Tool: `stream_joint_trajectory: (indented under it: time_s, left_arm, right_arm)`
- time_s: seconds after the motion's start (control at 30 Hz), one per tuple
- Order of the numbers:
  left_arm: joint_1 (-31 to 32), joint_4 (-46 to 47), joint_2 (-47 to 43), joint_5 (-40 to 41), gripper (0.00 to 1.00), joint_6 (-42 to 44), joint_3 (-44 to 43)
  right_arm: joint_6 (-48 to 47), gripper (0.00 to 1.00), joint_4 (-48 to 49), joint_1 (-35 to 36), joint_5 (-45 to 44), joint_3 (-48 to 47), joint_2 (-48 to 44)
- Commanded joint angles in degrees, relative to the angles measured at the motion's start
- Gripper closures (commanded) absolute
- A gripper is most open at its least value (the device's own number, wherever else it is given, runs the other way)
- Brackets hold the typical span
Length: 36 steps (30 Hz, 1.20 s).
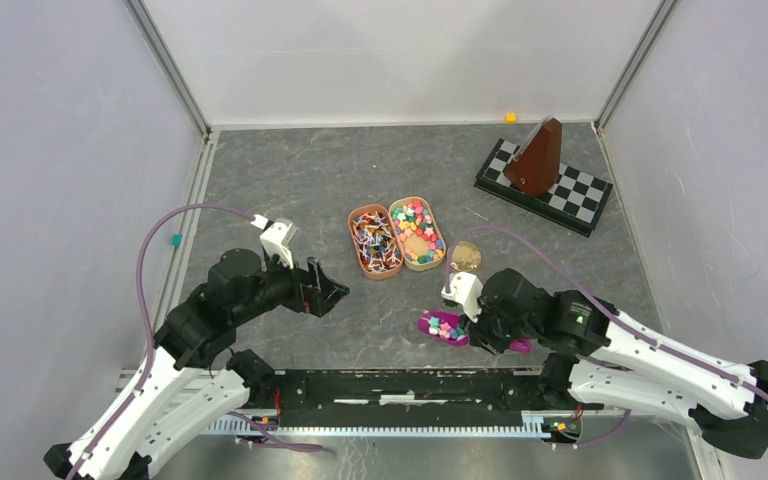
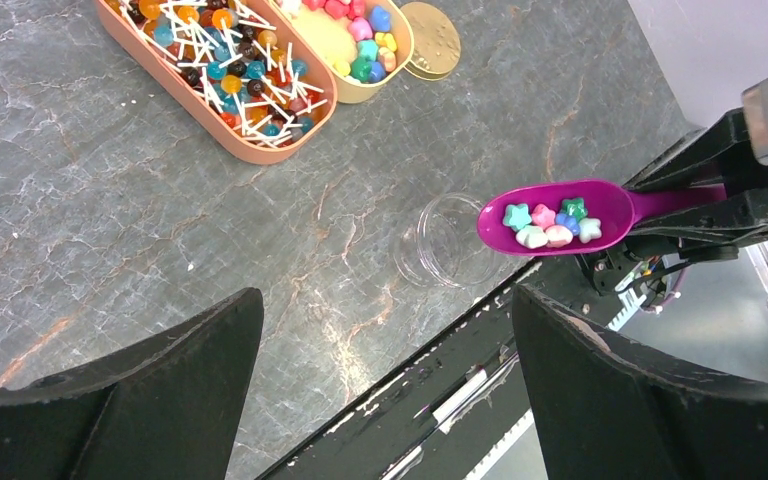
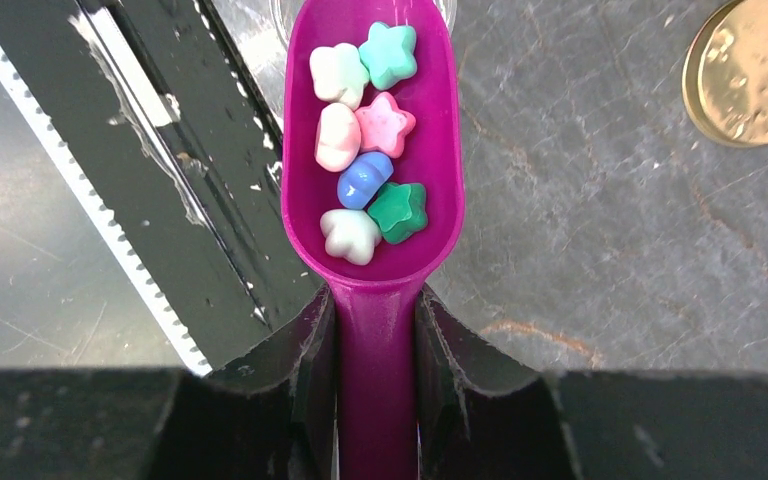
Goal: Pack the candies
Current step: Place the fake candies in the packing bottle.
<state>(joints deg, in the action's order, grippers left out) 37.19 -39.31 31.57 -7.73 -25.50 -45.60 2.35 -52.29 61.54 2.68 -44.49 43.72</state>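
My right gripper (image 3: 375, 330) is shut on the handle of a magenta scoop (image 3: 375, 140), also in the top view (image 1: 447, 326) and the left wrist view (image 2: 555, 215). Several star-like candies (image 3: 365, 140) in pink, white, green and blue lie in its bowl. The scoop's tip hangs over a small clear jar (image 2: 447, 242) near the table's front edge. More candies (image 1: 416, 228) fill a yellow oval tray (image 1: 436, 262). My left gripper (image 1: 322, 290) is open and empty, left of the jar, above the table (image 1: 290, 180).
An orange-brown oval tray (image 1: 354, 247) of lollipops stands beside the yellow tray. A gold round lid (image 1: 466, 256) lies right of the trays. A chequered board (image 1: 588, 200) with a brown metronome (image 1: 537, 158) stands at the back right. A black rail (image 1: 400, 385) runs along the front edge.
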Motion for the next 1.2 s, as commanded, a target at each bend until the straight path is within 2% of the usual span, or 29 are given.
stream_joint_trajectory:
  time_s: [0.0, 0.8, 1.17]
  left_arm:
    - [-0.2, 1.4, -0.1, 0.6, 0.00, 1.0, 0.5]
    - [-0.2, 1.9, -2.2, -0.5, 0.00, 1.0, 1.5]
    - [-0.2, 2.0, -2.6, -1.3, 0.00, 0.8, 1.6]
  right_arm:
    - [2.2, 1.00, -2.7, 0.8, -2.3, -3.8, 2.5]
    - [10.4, 1.00, -17.3, 9.8, -13.9, -18.1, 19.8]
    - [12.0, 1.00, -19.7, 11.0, -13.6, -23.8, 24.1]
